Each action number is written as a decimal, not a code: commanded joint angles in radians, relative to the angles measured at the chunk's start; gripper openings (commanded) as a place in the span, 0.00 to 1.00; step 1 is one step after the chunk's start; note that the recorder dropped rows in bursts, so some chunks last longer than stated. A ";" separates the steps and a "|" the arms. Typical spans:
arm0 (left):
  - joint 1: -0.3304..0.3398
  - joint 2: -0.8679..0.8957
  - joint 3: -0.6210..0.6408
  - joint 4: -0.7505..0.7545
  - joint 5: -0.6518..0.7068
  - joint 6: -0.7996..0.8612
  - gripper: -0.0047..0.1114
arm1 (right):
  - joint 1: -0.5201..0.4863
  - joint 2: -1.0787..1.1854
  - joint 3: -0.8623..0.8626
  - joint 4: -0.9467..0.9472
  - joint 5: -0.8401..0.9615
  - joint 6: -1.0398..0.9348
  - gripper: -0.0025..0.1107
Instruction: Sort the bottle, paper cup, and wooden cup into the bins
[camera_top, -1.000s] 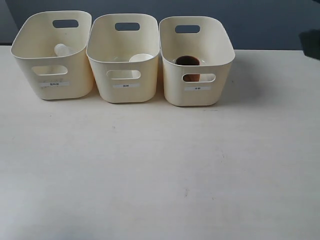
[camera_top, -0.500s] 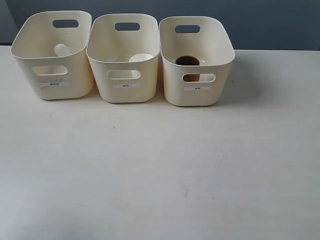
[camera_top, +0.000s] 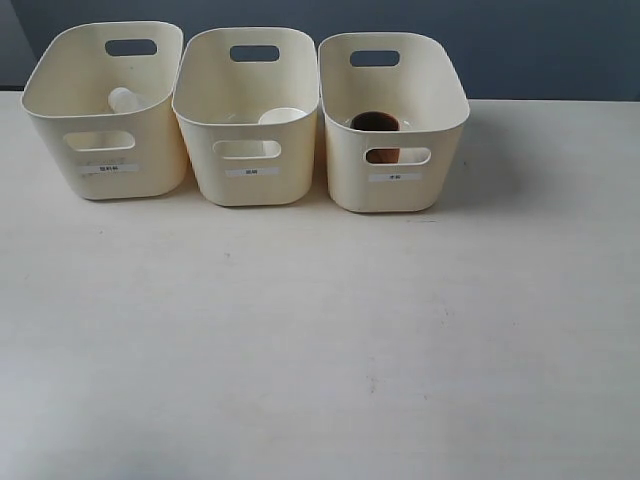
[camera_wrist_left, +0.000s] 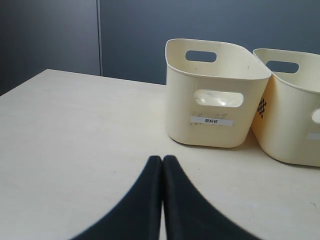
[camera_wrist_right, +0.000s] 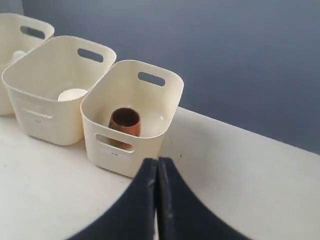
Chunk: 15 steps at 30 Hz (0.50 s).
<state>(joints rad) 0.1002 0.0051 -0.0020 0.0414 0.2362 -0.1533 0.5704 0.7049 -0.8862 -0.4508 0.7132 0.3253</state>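
Note:
Three cream bins stand in a row at the back of the table. The left bin (camera_top: 105, 105) holds the bottle (camera_top: 125, 99), of which only a white part shows. In the middle bin (camera_top: 248, 115) sits the paper cup (camera_top: 282, 117). The right bin (camera_top: 392, 120) holds the brown wooden cup (camera_top: 377, 128), upright. Neither arm shows in the exterior view. My left gripper (camera_wrist_left: 162, 160) is shut and empty over the table in front of the left bin (camera_wrist_left: 215, 95). My right gripper (camera_wrist_right: 157, 162) is shut and empty, near the right bin (camera_wrist_right: 131, 117) with the wooden cup (camera_wrist_right: 125, 122) inside.
The pale table (camera_top: 320, 340) stretches bare in front of the bins. A dark blue wall (camera_top: 540, 40) stands behind the table's far edge.
The dark shape of an arm at the right edge a second ago has left the exterior view. The bins and their contents have not moved.

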 joint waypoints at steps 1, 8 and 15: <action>-0.003 -0.005 0.002 0.001 -0.005 -0.001 0.04 | -0.308 -0.111 0.190 0.424 -0.263 -0.309 0.01; -0.003 -0.005 0.002 0.001 -0.005 -0.001 0.04 | -0.615 -0.494 0.672 0.938 -0.477 -0.813 0.01; -0.003 -0.005 0.002 0.001 -0.005 -0.001 0.04 | -0.641 -0.699 0.844 0.954 -0.491 -0.824 0.01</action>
<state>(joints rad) 0.1002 0.0051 -0.0020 0.0414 0.2362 -0.1533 -0.0645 0.0607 -0.0778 0.4868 0.2423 -0.4889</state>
